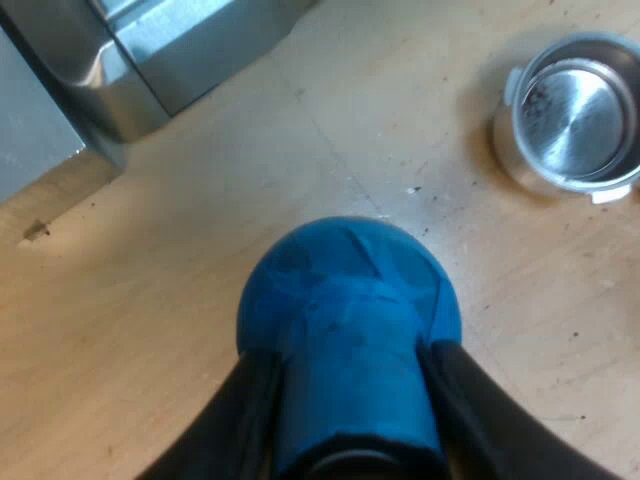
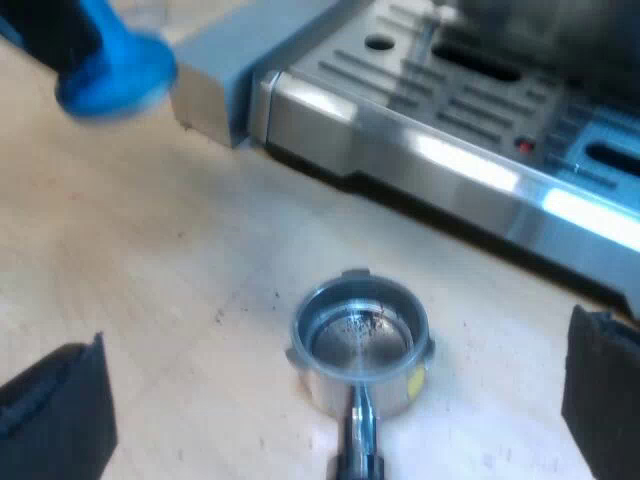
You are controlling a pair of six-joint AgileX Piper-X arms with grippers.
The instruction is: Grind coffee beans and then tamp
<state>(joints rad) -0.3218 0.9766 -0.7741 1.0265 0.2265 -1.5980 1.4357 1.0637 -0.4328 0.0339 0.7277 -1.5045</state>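
The wooden table (image 1: 150, 330) lay bare and open around both arms, bounded on one side by the espresso machine (image 2: 450, 150), whose steel front edge and slotted drip tray (image 2: 440, 90) ran close past the metal holder (image 2: 360, 340). The holder sat loose on the wood just beside that front edge but apart from it. Its round basket faced up, with a few dark specks (image 2: 362, 322) scattered inside, and its handle (image 2: 360, 445) pointed away from the machine toward the right wrist. Open wood lay all around the basket, and nothing stood between it and the right gripper (image 2: 330, 400). Seen from the left wrist, a wide stretch of bare board separated the holder from the blue tamper (image 1: 350, 320), with the machine's grey corner still farther from the tamper. Small dark crumbs dotted the wood between them. The right gripper's jaws stood wide apart, one black finger (image 2: 60, 410) on each side of the holder's handle, well clear of it and touching nothing. The left gripper (image 1: 348, 355) had its two fingers closed against the tamper's neck, with the rounded blue head jutting out beyond the fingertips. The tamper was held over the table near the machine's corner, and I could not tell whether it touched the wood.
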